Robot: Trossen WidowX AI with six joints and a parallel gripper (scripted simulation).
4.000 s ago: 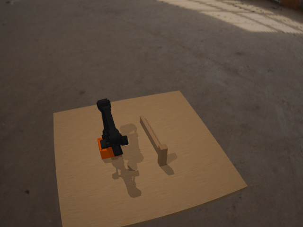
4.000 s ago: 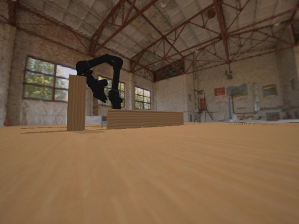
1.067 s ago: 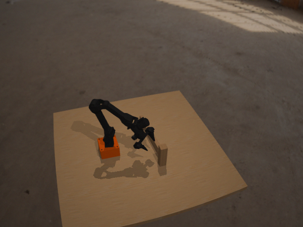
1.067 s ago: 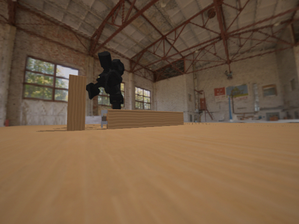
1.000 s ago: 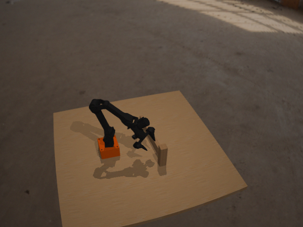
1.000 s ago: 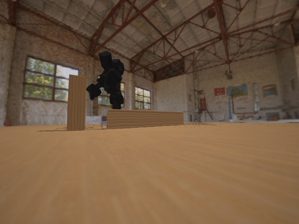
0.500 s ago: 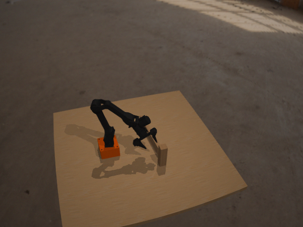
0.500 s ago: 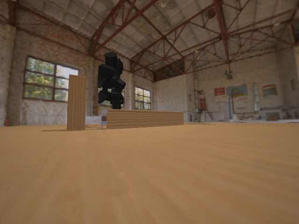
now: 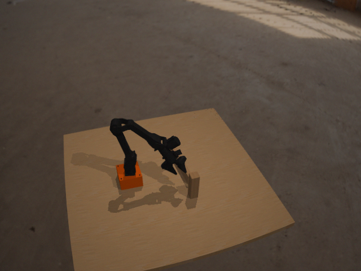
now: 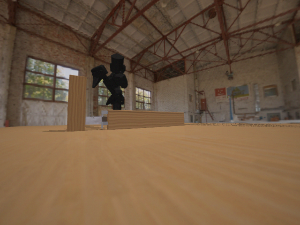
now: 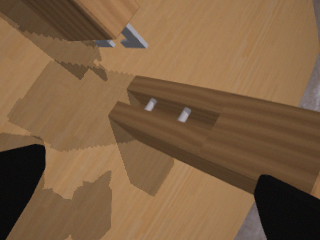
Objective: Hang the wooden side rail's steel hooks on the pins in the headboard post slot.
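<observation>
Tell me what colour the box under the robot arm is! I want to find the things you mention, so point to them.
The box (image 9: 131,182) is bright orange. It shows best in the top view.

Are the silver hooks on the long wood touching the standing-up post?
Apart. The exterior view shows a gap between the hooks and the post.

open tool (image 9: 181,173) (image 11: 154,172), angled downward
</observation>
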